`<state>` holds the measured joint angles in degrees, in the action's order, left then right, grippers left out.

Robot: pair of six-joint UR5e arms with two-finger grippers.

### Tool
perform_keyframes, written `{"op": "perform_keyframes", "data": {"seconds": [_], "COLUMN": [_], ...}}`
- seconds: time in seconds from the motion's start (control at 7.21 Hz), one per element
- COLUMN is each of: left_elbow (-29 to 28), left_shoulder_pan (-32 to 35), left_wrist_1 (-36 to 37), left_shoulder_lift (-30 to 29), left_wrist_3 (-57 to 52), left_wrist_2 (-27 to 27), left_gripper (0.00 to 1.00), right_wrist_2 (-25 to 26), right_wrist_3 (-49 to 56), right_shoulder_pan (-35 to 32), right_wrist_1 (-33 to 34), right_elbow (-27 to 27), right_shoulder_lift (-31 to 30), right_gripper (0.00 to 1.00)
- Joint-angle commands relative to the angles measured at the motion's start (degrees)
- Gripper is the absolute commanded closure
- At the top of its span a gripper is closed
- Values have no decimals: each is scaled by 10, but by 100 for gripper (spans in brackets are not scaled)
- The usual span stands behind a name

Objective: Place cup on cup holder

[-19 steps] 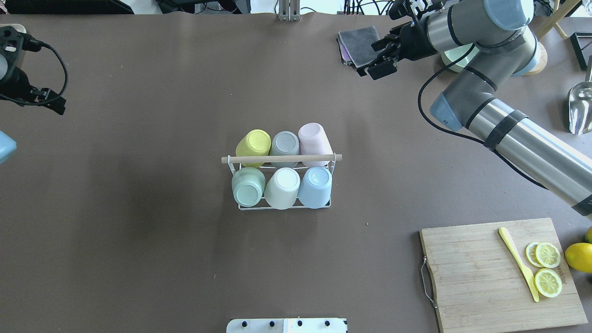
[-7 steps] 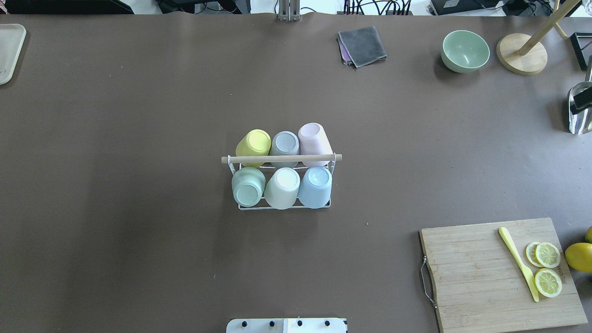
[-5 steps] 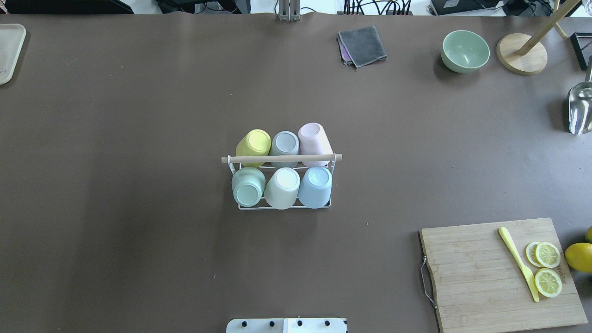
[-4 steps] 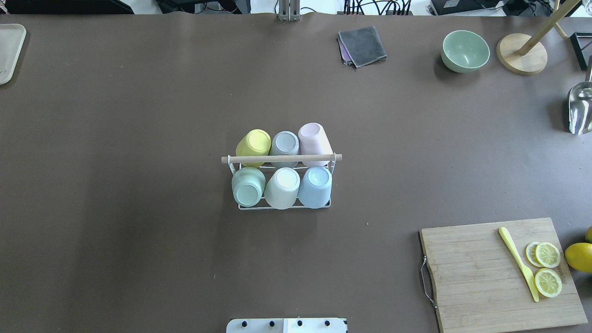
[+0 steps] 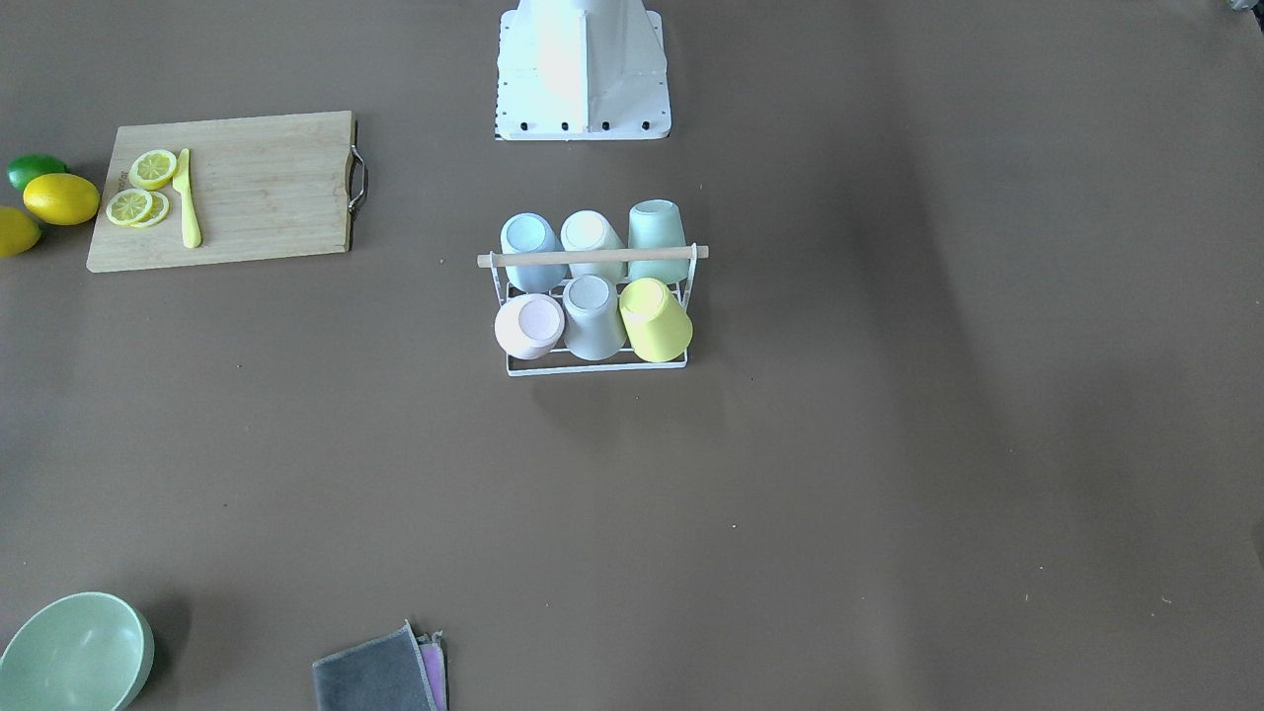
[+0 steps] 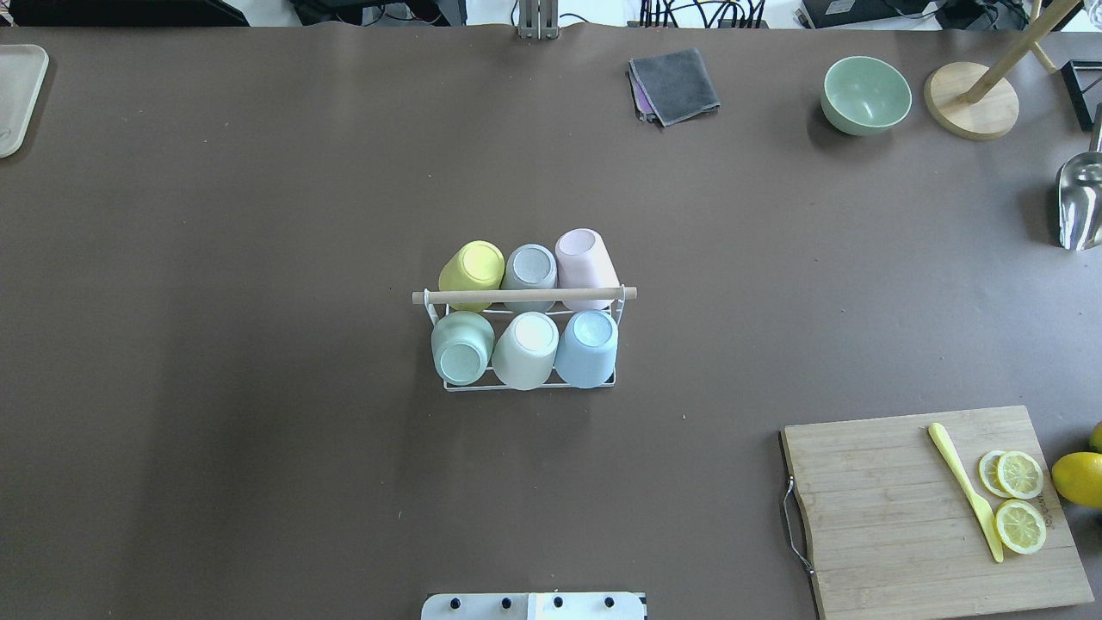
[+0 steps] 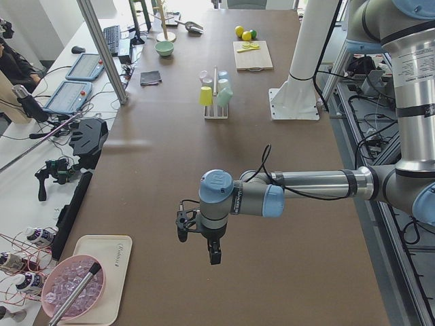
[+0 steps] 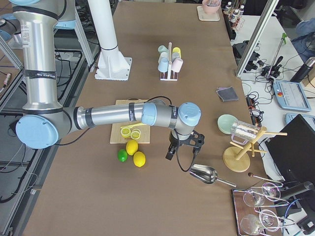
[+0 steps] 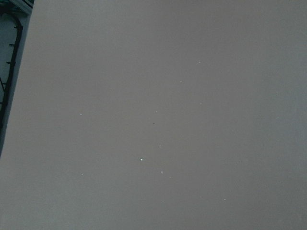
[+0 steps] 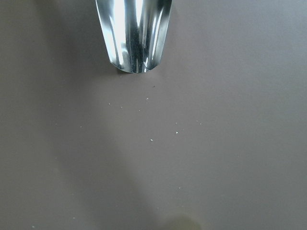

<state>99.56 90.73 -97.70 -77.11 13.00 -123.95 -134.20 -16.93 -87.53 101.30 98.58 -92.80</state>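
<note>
Since earlier, left gripper (image 7: 214,254) and right gripper (image 8: 171,154) have left our overhead view; we cannot tell if their fingers are apart. Six cups (image 6: 526,349) sit upturned on the holder (image 6: 525,296), in the middle of the table (image 6: 258,405).

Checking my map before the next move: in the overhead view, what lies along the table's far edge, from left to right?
Pale rectangular tray → folded grey cloth → pale green bowl → round wooden stand base → shiny metal scoop.
</note>
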Motion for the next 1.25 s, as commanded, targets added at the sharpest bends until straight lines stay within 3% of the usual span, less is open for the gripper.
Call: {"op": "perform_keyframes", "data": {"seconds": [0.0,1.11], "left_elbow": [-9,-7], "left_shoulder_pan": [-15,-16], "left_wrist_1": [0,1], "left_shoulder_lift": [-7,-8], "left_wrist_3": [-1,4], "left_wrist_2": [28,19], "left_gripper": [2,2], "right_wrist_2": [18,25], "right_wrist_3": [43,43], "right_shoulder_pan": [-5,-11], "right_wrist_1": [-92,-99], "right_elbow": [-1,-4], "right_shoulder_lift": [-54,-54], "right_gripper": [0,0]}}
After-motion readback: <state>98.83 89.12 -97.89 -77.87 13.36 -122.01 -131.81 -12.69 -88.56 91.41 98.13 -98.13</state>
